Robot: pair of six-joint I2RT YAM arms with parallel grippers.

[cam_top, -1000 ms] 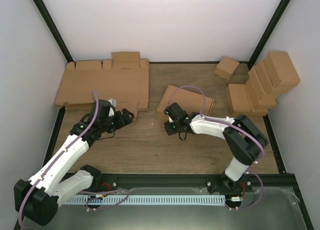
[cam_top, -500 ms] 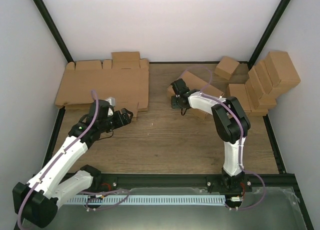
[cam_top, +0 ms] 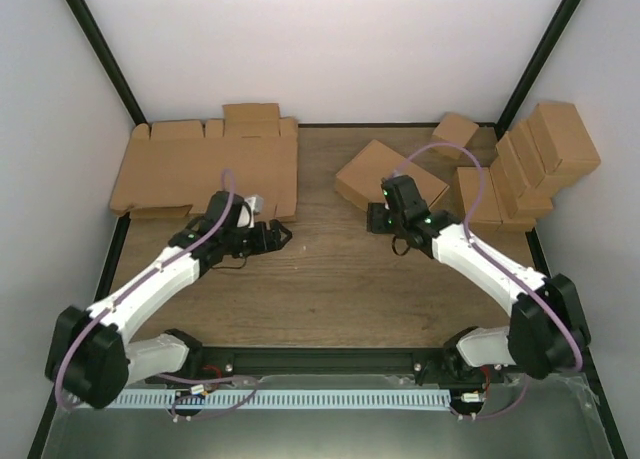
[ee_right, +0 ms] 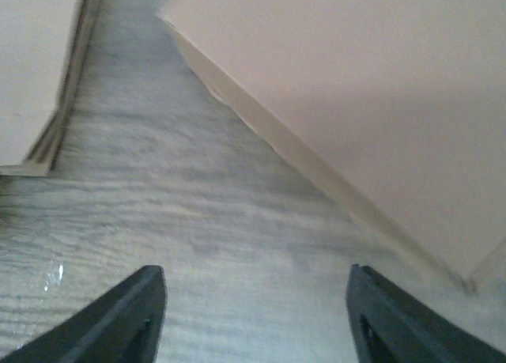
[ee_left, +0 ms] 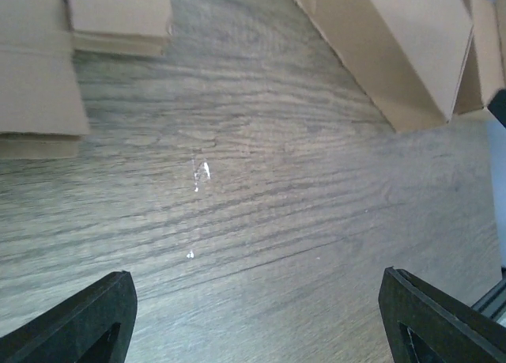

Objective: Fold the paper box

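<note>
The paper box (cam_top: 390, 177) lies closed and flat on the wooden table at centre back, a plain brown carton. It shows as a slanted brown slab in the left wrist view (ee_left: 411, 47) and fills the upper right of the right wrist view (ee_right: 371, 102). My right gripper (cam_top: 378, 217) stands open just off the box's near edge, nothing between its fingertips (ee_right: 118, 315). My left gripper (cam_top: 282, 234) hangs open over bare wood, left of the box, its fingertips (ee_left: 443, 319) wide apart and empty.
A pile of flat cardboard blanks (cam_top: 205, 169) covers the back left; its edges show in the left wrist view (ee_left: 39, 86). Ready-made brown boxes (cam_top: 530, 169) are stacked at the back right, with one small box (cam_top: 455, 134) apart. Black frame posts bound the table.
The right gripper, shut a second ago at the box's left end, carried the box back and right, then opened and drew off to its near side. The left arm swung right.
</note>
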